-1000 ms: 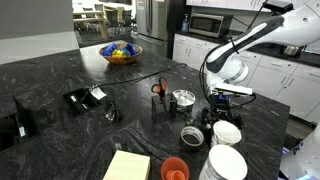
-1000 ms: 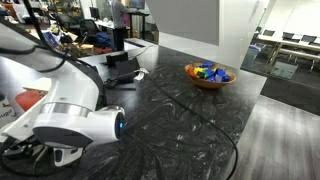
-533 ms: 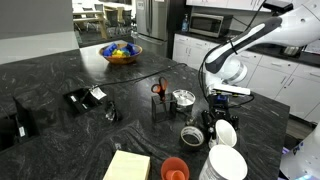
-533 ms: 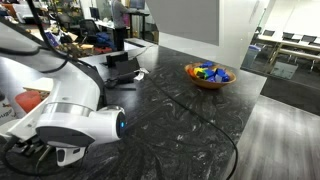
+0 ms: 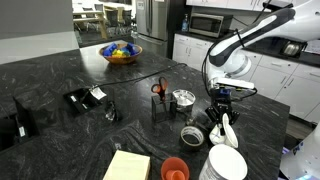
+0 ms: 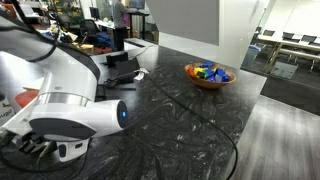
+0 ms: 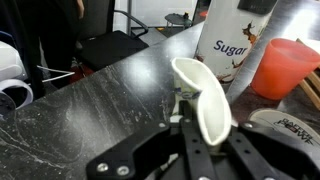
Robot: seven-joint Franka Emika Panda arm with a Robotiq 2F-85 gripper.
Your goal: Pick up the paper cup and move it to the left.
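Item: small white tapered paper cup (image 7: 203, 95), being gripped by its wall in the black Robotiq gripper (image 7: 203, 130), whose jaws are closing narrow on it and squashing the round rim into an oval; the cup is hanging tilted, mouth turned sideways, near the counter corner closest to the arm's base, and whether its bottom is touching the dark marbled stone counter (image 5: 60, 125) cannot be told. Neighbours: larger white round container labelled "Sugar" (image 7: 235, 40), standing upright just beside the cup toward the counter's near edge; orange-red plastic cup (image 7: 285, 68), standing upright next to that container at the same edge; roll of brown packing tape, lying flat just beside the gripper toward the counter's middle; pale wooden block (image 5: 127, 166), standing at the near edge beyond the orange-red cup. Further off: orange bowl of coloured pieces (image 5: 122, 52), resting toward the far edge, well apart from the cup; white Franka arm (image 5: 245, 42), reaching down over the corner from above
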